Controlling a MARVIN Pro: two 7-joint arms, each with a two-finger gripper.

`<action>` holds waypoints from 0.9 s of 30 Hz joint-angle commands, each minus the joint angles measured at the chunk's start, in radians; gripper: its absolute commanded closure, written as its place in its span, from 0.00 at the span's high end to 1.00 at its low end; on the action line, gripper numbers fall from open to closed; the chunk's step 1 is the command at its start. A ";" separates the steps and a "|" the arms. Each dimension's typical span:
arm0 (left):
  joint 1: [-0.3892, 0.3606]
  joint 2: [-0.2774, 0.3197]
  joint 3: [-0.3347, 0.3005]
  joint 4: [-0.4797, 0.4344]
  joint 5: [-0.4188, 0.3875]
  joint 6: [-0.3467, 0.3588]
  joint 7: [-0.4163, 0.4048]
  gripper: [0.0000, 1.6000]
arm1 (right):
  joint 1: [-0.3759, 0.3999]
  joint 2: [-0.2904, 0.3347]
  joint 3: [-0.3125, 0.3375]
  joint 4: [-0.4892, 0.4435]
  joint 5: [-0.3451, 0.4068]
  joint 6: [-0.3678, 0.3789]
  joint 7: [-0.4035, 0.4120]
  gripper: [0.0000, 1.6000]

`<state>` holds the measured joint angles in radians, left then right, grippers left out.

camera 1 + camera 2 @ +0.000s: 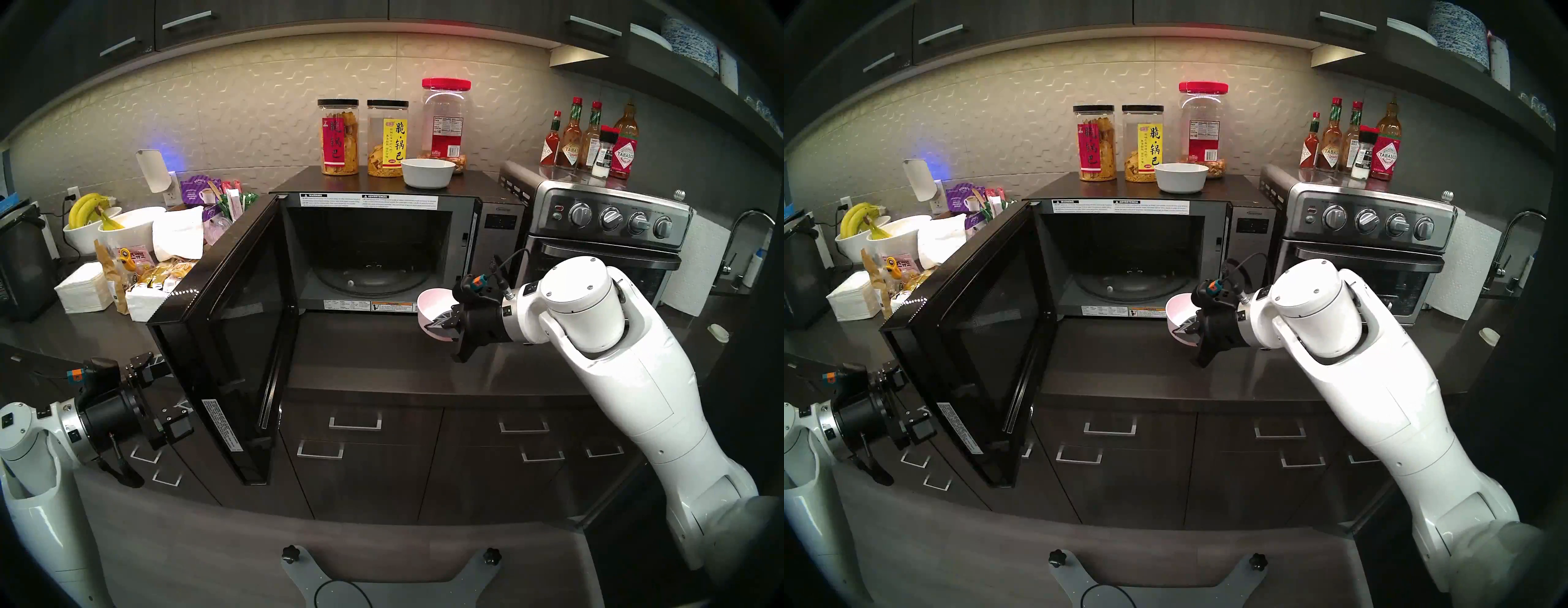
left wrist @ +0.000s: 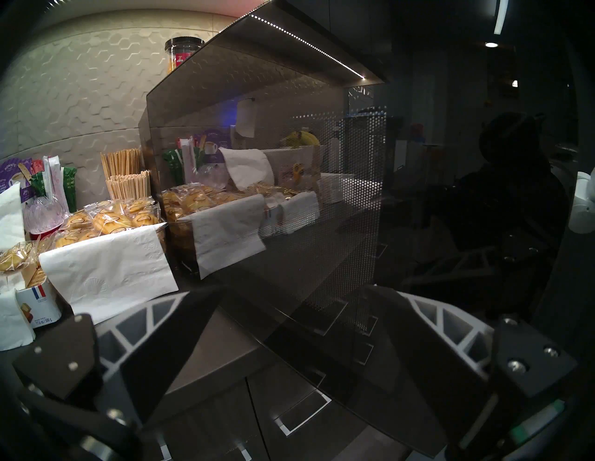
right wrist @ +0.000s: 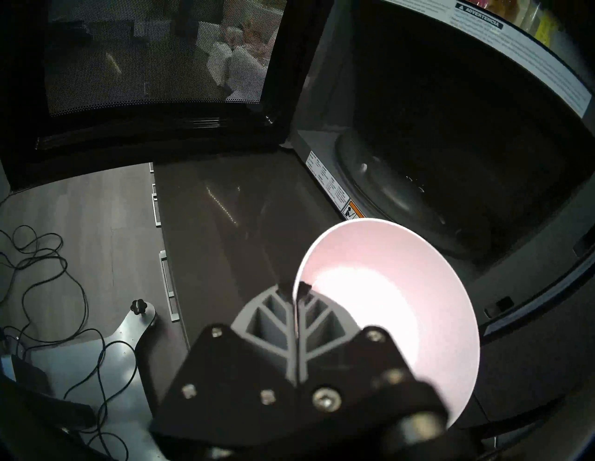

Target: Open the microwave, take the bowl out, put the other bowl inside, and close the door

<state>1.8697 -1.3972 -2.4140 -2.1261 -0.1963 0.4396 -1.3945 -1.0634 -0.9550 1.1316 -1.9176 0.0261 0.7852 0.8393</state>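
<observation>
1. Black-and-white left gripper [image 1: 163, 388] sits nearest, low at the left, just beside the outer face of the door [image 1: 237, 339]; its jaws stand spread apart with nothing between them (the left wrist view shows both fingers wide of each other).
2. The door hangs swung fully outward to the left, over the front edge of the dark countertop [image 1: 360, 352].
3. The right gripper [image 1: 441, 325] is clenched on the rim of the pale pink bowl [image 1: 432, 308], one finger inside the rim and one outside. The bowl is tilted, held above the countertop just in front of the cavity's lower right corner.
4. The microwave [image 1: 496, 220] stands open; its glass turntable [image 1: 373, 276] carries nothing.
5. The white bowl [image 1: 427, 172] rests upright on the microwave's top, in front of three snack jars [image 1: 384, 138].
6. A steel toaster oven [image 1: 606, 237] stands just right of the microwave.
</observation>
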 commanded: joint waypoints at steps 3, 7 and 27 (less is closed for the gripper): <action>0.001 0.002 0.001 -0.015 -0.007 -0.002 -0.010 1.00 | 0.093 -0.052 -0.036 0.046 -0.024 -0.036 -0.001 0.00; 0.001 0.002 0.001 -0.015 -0.007 -0.002 -0.010 1.00 | 0.122 -0.071 -0.059 0.080 -0.041 -0.053 -0.002 0.00; 0.001 0.002 0.001 -0.015 -0.007 -0.002 -0.010 1.00 | 0.246 -0.154 -0.132 0.213 -0.079 -0.071 0.042 0.00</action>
<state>1.8697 -1.3972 -2.4140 -2.1261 -0.1960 0.4396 -1.3945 -0.8881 -1.0633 1.0045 -1.7190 -0.0510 0.7233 0.8766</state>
